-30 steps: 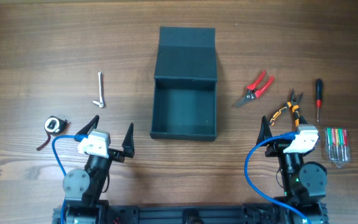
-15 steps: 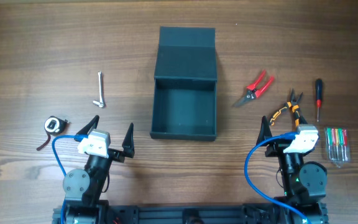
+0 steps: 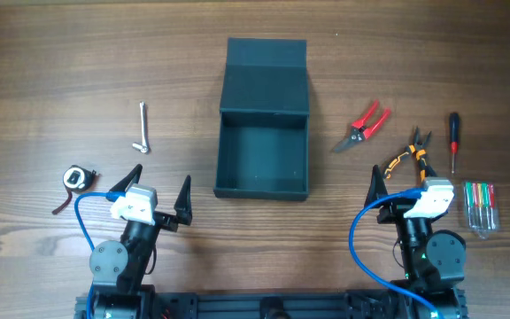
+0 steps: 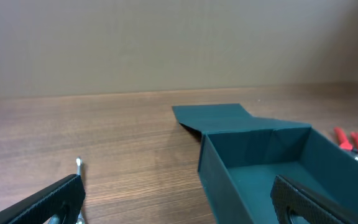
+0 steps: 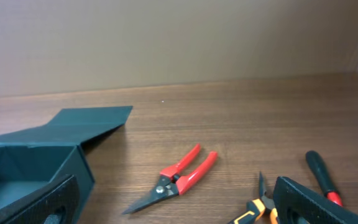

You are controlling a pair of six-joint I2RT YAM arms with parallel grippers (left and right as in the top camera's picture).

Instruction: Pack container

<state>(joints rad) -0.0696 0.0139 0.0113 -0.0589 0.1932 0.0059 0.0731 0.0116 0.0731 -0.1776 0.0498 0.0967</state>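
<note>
While nothing lies yet inside the container (image 3: 263, 189), both arms rest at the near edge of the table (image 3: 51, 53). The left gripper (image 3: 161, 175) has its fingers spread wide and holds nothing, and the right gripper (image 3: 401, 184) is spread and empty in the same way. The container stands in the middle of the table, between the two arms and a little beyond them, with its flap lid (image 3: 266, 75) folded flat on the far side, so the mouth is free from above.

The tools are divided in two groups. On the left are a small metal wrench (image 3: 142, 127) and a tape measure (image 3: 78, 178). On the right are the red snips (image 3: 361, 126), the orange-black pliers (image 3: 410, 155), a screwdriver (image 3: 453, 137) and a clear pack of small screwdrivers (image 3: 479, 206).

In my judgement the step in hand is the first pick. It seems sensible that each arm takes only its own side, beginning with the nearest piece (the pliers for the right, the tape measure for the left). The fingers should probably close across the narrow body of a tool, near its centre of weight, so it does not swing. Long tools would best go in parallel to the long walls, leaving room for the pack.
</note>
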